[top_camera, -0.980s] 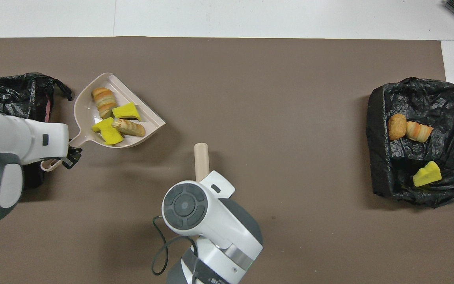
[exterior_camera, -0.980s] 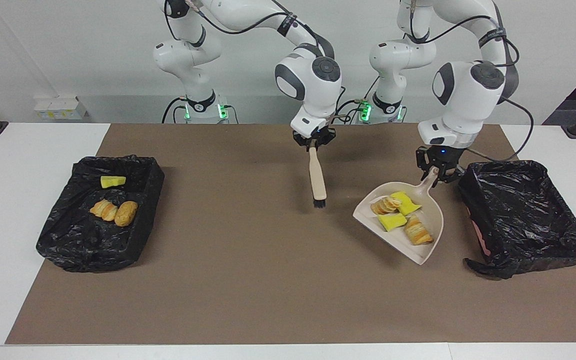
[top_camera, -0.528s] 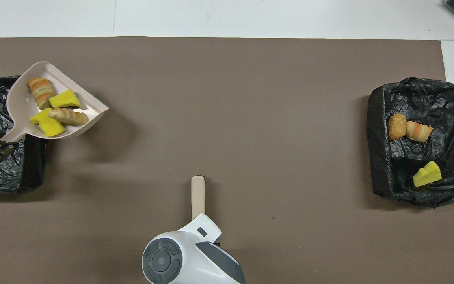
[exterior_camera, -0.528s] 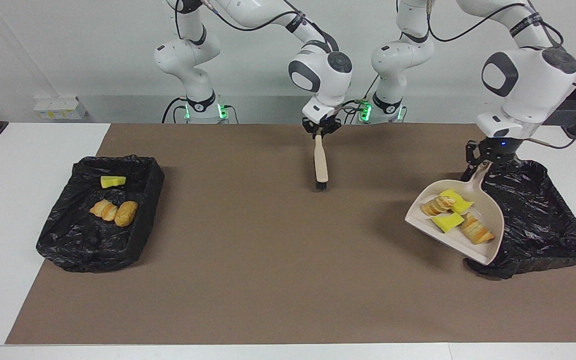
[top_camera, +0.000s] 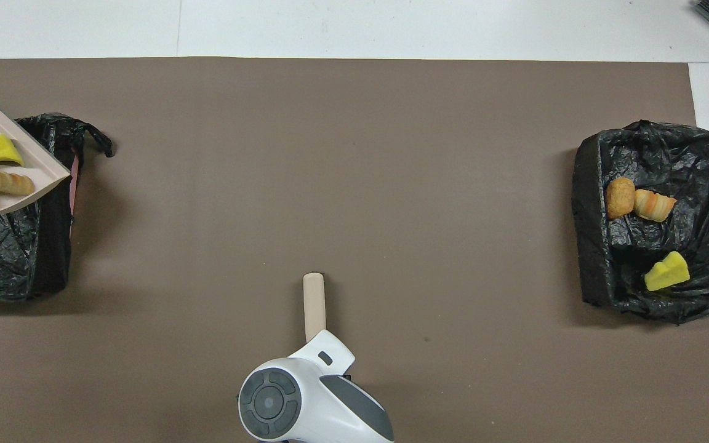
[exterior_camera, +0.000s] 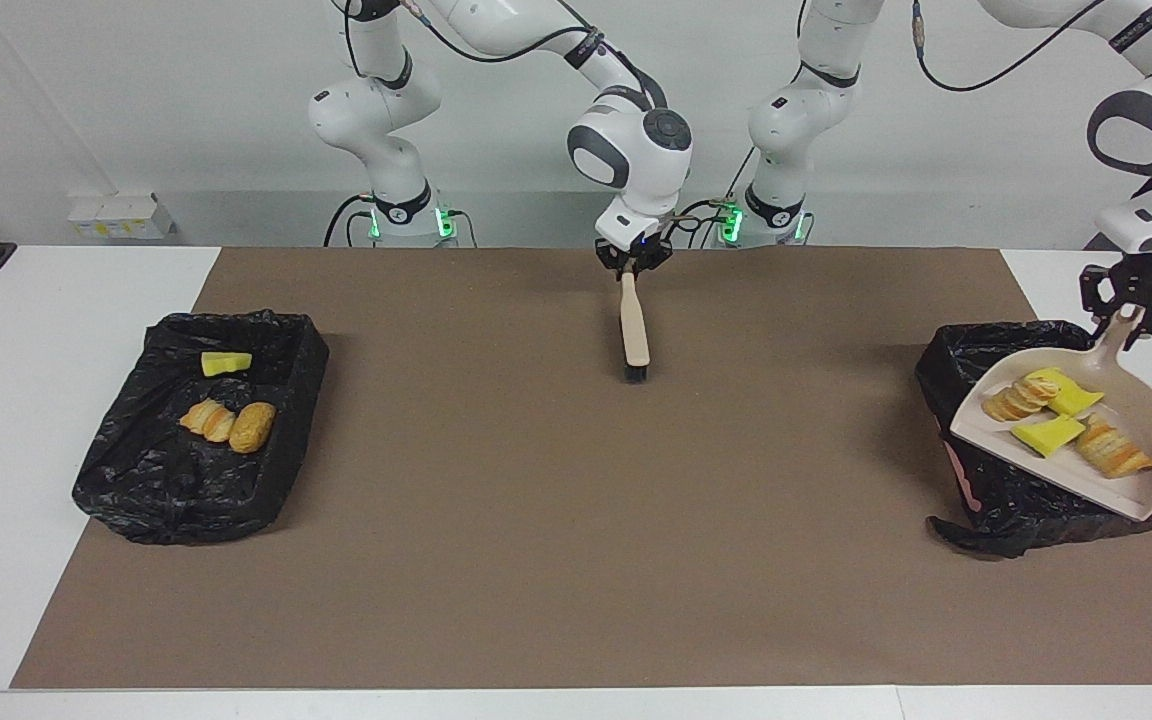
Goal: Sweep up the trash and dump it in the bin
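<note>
Four scraps (exterior_camera: 1051, 425) ride in dustpan (exterior_camera: 1136, 410), which I hold raised over bin (exterior_camera: 976, 500) at left arm's end, left gripper (exterior_camera: 1141, 305) clamped on handle. Right gripper (exterior_camera: 633, 262) clamps brush (exterior_camera: 633, 330), waiting. Risks I see: pan lip overhangs bin rim, so careless tilt spills scraps onto mat (exterior_camera: 536, 520); liner snag.

The room is bright, and the light comes from up high. Soft shadows lie on the brown mat (exterior_camera: 496, 480), one under the brush (exterior_camera: 633, 335) below the right gripper (exterior_camera: 633, 266). Both pictures are sharp. The black bin bags (top_camera: 656, 221) shine a little. Nothing looks bent at the edges.
</note>
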Controlling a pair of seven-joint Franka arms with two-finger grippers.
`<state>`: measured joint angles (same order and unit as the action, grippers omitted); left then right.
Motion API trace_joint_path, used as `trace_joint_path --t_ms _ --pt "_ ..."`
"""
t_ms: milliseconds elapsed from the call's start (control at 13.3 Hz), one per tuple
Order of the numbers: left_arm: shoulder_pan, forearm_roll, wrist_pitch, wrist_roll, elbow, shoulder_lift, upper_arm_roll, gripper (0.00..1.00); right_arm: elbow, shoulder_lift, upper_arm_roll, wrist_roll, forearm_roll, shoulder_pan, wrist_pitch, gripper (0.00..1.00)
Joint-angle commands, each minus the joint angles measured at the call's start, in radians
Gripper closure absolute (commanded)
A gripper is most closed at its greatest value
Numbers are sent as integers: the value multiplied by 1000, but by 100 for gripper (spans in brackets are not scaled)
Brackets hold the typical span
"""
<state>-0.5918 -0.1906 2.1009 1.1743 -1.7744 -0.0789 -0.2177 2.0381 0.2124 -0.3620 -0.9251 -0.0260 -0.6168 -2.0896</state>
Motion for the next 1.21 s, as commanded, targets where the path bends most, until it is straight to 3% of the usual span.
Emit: trace_joint_path --t_ms 0,75,302,377,452,678,980,1131 --pt "-5 -154 -10 113 191 -116 4 100 37 -31 -6 69 -54 31 -27 100" --pt "-5 -185 1 196 199 -122 4 100 37 -30 -6 69 -55 34 -27 100" --pt "-8 -291 28 258 185 -113 18 100 36 -25 -6 69 -91 45 -27 75" --pt "-3 -356 30 278 185 -114 20 100 30 -22 -6 68 -91 48 -27 72" --pt "7 -441 24 278 184 -113 20 100 21 -21 -5 69 -91 48 -27 60" --pt "35 -588 21 300 181 -107 17 100 -33 -2 3 60 -86 54 -17 56" --pt "122 -667 -19 314 178 -72 18 100 -110 -27 3 69 -75 222 -16 17" --pt "173 -688 -50 309 184 -50 21 100 -159 -22 5 69 -66 333 -26 3"
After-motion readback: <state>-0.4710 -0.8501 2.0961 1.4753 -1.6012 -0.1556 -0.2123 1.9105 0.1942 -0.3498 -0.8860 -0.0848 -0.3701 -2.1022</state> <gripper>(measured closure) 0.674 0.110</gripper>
